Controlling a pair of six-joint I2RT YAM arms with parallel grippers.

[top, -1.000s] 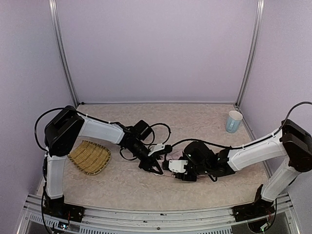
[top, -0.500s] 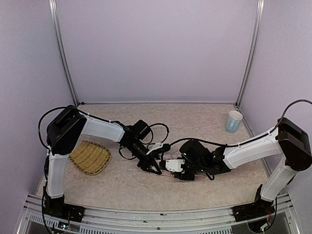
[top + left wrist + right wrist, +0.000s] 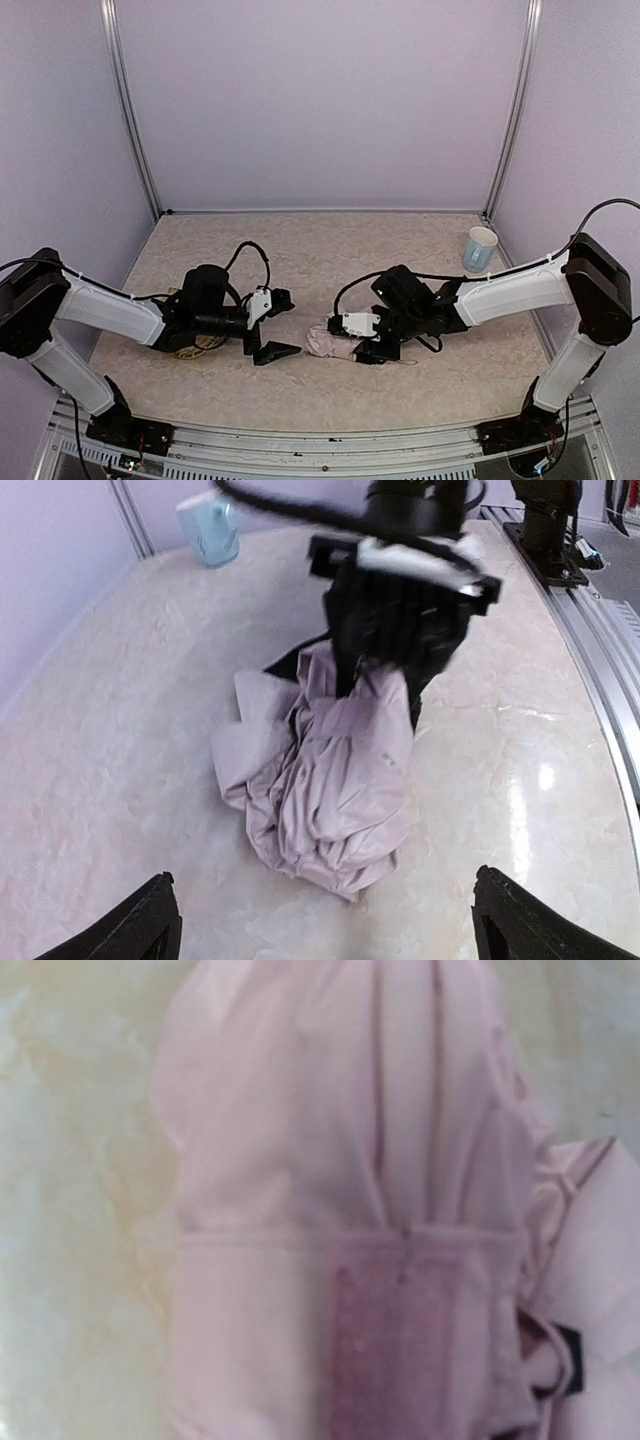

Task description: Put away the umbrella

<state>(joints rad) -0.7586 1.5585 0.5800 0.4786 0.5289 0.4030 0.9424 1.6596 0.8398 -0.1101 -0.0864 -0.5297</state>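
- The umbrella (image 3: 333, 343) lies folded into a pale pink bundle on the counter (image 3: 330, 250), near the middle and toward the near edge. A little black lining shows at its far side in the left wrist view.
- Its long axis runs roughly left to right across the counter. The loose, bunched end points at the left arm and the other end sits under the right arm.
- The right gripper (image 3: 366, 338) is right on it. In the left wrist view its jaws come down on either side of the fabric at the right-hand end, only partly open. The right wrist view is filled with pink cloth and a darker pink strap band. We cannot tell whether the jaws truly pinch the bundle or only flank it.
- The left gripper (image 3: 277, 324) stands apart to the left with bare counter between it and the bundle. Its jaws are spread wide and hold nothing. The bundle lies straight ahead of them, lengthwise to their reach.
- We judge the right arm far the nearer; the coming move turns on its hold at that end.
- The woven straw tray (image 3: 188, 352) sits at the left, mostly hidden beneath the left arm, so we cannot see its contents.
- A pale blue cup (image 3: 480, 248) stands well apart at the far right; its inside is not visible to us.
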